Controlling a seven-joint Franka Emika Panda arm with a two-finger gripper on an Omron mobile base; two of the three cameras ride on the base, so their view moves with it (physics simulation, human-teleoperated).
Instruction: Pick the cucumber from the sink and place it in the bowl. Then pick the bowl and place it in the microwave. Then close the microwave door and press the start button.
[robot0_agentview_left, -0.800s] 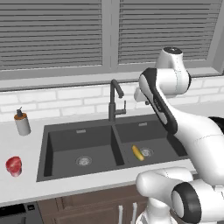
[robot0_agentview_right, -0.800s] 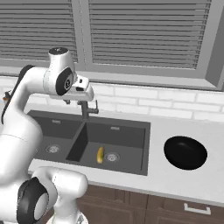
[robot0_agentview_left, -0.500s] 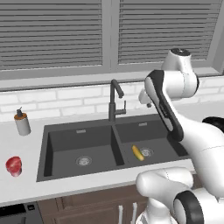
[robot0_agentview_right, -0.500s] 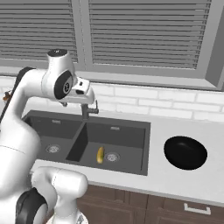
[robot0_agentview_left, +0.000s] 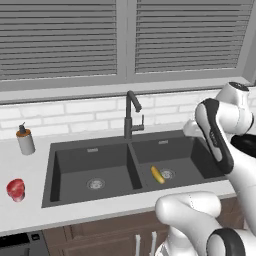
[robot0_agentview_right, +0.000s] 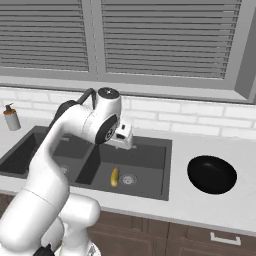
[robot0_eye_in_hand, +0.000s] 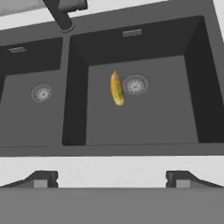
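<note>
The yellowish-green cucumber (robot0_agentview_left: 157, 174) (robot0_agentview_right: 115, 176) (robot0_eye_in_hand: 116, 88) lies on the floor of the right basin of the dark grey sink (robot0_agentview_left: 90, 160) (robot0_agentview_right: 150, 160) (robot0_eye_in_hand: 153, 122), just beside the round steel drain. My gripper (robot0_eye_in_hand: 111, 179) hangs open above the sink's front edge, well above the cucumber, with its fingers wide apart and nothing between them. The hand (robot0_agentview_right: 122, 136) hovers over the right basin. A black bowl (robot0_agentview_right: 212, 174) stands empty on the counter right of the sink. The microwave and its door are out of view.
The dark curved faucet (robot0_agentview_left: 131, 112) (robot0_eye_in_hand: 61, 13) rises behind the divider between the basins. A soap dispenser (robot0_agentview_left: 25, 139) (robot0_agentview_right: 11, 117) stands at the back left of the counter. A red round object (robot0_agentview_left: 15, 189) lies left of the sink. A window with blinds runs behind.
The arm has swung to the right, carrying the hand from near the faucet to above the right basin. The cucumber and bowl have not moved.
</note>
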